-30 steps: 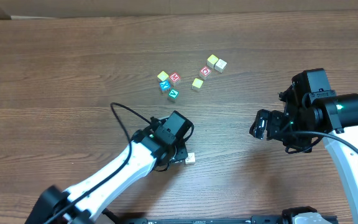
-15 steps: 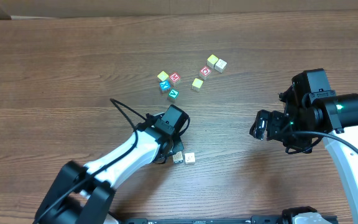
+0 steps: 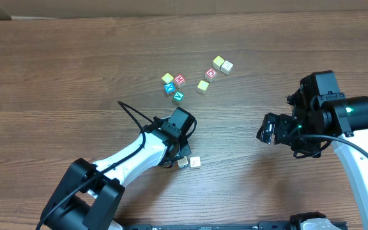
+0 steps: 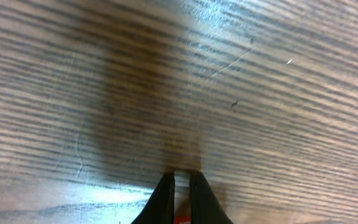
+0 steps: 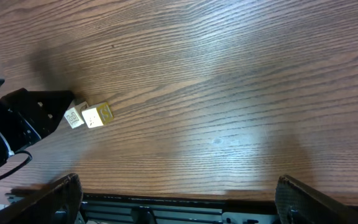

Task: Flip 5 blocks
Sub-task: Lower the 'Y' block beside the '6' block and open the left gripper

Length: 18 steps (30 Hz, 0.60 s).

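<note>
Left pincer (image 4: 181, 185) of mine is pinched to a thin slit, tips low over the brown wood-grain table (image 3: 56, 76). Right at its tip lies a tiny pale wooden cube (image 3: 183, 162), and a second pale cube (image 3: 195, 162) sits just beside that. My right pincer (image 5: 178, 183) gapes wide, well apart from both. Farther up the table sit a green "V" cube (image 3: 178, 96), a blue-faced cube (image 3: 169, 88), a red "M" cube (image 3: 180, 80) and a red "O" cube (image 3: 211, 73).

Wood table (image 5: 229, 74). Pale block (image 5: 74, 117), tilted, touches yellowish block (image 5: 97, 114), left of frame. Black left gripper (image 5: 66, 104) sits against the pale one. Right gripper (image 5: 178, 181) fingers spread wide at the bottom corners.
</note>
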Tool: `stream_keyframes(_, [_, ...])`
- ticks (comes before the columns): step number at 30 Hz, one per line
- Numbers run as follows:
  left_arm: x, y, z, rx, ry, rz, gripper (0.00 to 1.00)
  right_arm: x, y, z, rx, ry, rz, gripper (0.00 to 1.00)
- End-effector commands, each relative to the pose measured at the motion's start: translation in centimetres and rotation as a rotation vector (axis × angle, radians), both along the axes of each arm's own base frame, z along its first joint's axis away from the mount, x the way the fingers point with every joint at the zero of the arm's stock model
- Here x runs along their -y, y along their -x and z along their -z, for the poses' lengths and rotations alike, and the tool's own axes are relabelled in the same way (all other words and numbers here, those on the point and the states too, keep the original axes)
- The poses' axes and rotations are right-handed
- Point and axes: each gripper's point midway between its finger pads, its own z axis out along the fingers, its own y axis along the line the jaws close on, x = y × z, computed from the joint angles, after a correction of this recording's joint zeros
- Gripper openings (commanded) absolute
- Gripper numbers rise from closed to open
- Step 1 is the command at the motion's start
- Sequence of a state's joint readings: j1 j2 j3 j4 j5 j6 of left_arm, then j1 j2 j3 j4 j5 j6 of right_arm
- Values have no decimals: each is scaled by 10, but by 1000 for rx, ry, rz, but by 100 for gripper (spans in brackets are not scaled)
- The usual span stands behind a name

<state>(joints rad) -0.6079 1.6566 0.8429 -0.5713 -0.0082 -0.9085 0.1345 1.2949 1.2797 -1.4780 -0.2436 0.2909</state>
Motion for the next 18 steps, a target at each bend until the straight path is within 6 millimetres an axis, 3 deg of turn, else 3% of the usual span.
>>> stream_keyframes(1, [2,2,2,-26,10,25,5,0,-2,-6,29,4,-8,100])
stream_keyframes(18, [8,2,2,-29,39,30,4,0,-2,-6,30,4,-8,100])
